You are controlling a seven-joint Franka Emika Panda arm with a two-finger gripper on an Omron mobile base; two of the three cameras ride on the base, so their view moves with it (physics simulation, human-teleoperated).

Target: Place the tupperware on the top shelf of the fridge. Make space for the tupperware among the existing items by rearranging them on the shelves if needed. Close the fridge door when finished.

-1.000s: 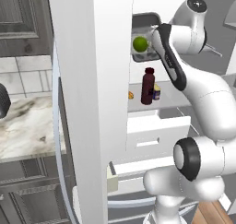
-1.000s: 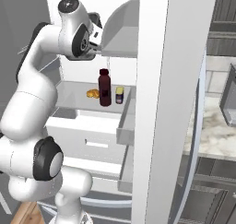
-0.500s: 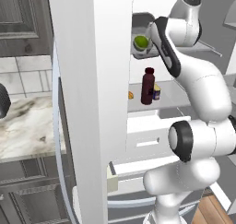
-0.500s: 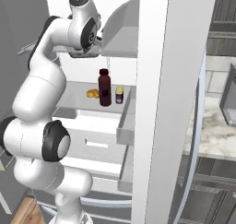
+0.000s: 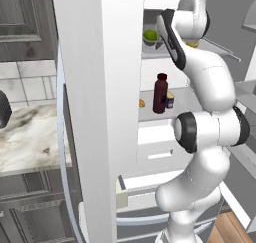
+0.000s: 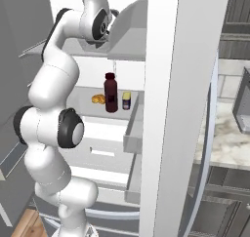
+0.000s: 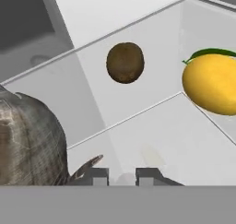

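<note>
Hand view: the claw [image 7: 123, 176] sits at bottom centre, its tips partly open, gripping the tupperware, over a pale shelf [image 7: 175, 140]. A brown kiwi [image 7: 125, 63] lies upper centre, a yellow fruit [image 7: 211, 83] at the right edge. In the left base view the tupperware [image 5: 151, 37], with a green ball inside, is held over the top shelf [image 5: 150, 53] at upper centre, just left of the arm. Below stand a bottle [image 5: 160, 93] and a can [image 5: 170, 100].
</note>
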